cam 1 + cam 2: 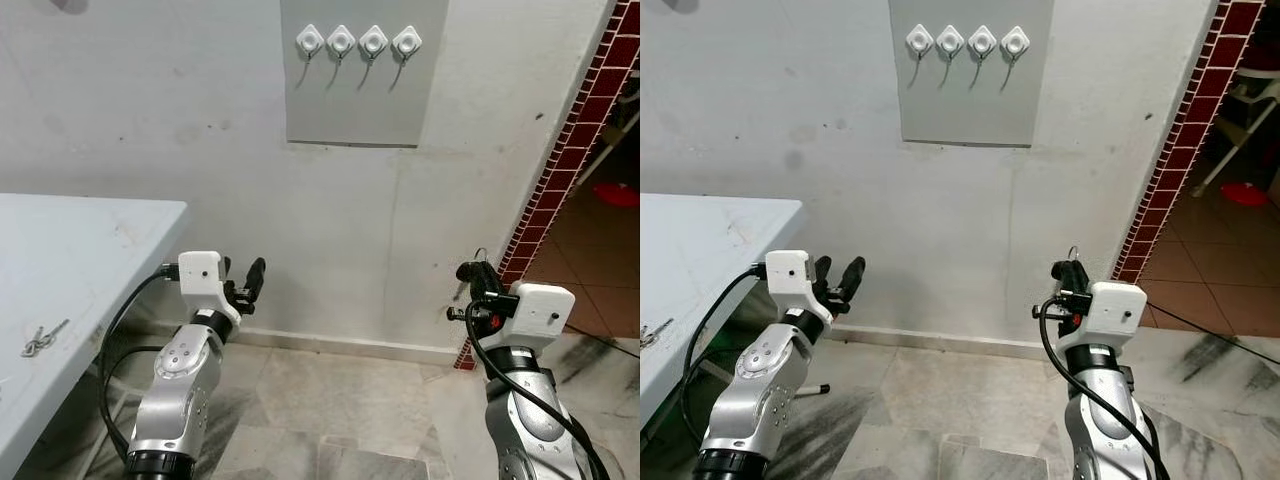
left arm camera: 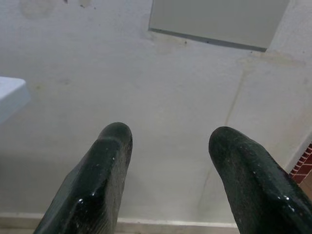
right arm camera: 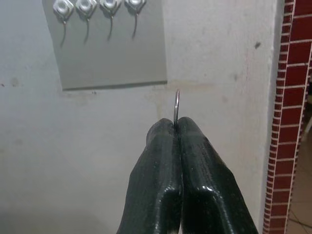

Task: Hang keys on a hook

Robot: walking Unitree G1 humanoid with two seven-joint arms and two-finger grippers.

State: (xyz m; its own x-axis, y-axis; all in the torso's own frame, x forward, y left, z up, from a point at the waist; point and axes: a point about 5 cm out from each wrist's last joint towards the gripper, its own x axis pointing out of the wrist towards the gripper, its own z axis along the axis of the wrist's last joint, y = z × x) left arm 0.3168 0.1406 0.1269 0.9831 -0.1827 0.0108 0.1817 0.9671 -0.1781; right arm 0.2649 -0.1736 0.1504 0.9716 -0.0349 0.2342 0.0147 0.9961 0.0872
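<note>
No brand, label or writing could be read on anything in view. Four white hooks (image 1: 357,42) were counted in a single row on a grey panel (image 1: 362,110) fixed high on the pale wall, each with a thin wire hanging down from a diamond-shaped base. All four hooks were seen bare.

The right tool (image 3: 176,127) was held low before the wall, well below the panel and near the edge of a red-tiled strip (image 1: 570,140) at the doorway. Its two black fingers (image 3: 161,161) were clenched together, and a thin metal key ring (image 3: 176,105) was pinched edge-on between their tips, standing upright above them. In the head views a small loop of wire could be made out above the same tool; how many keys hung from the ring could not be told.

The left tool (image 2: 168,146) was held low near the bench (image 1: 70,260), pointed towards the wall, with its two fingers released and set well apart, nothing between them.

A second bunch of keys (image 1: 42,338) was seen lying on the pale bench top, near its front edge and well apart from both tools. The floor below was laid with marbled tiles (image 1: 340,400).
</note>
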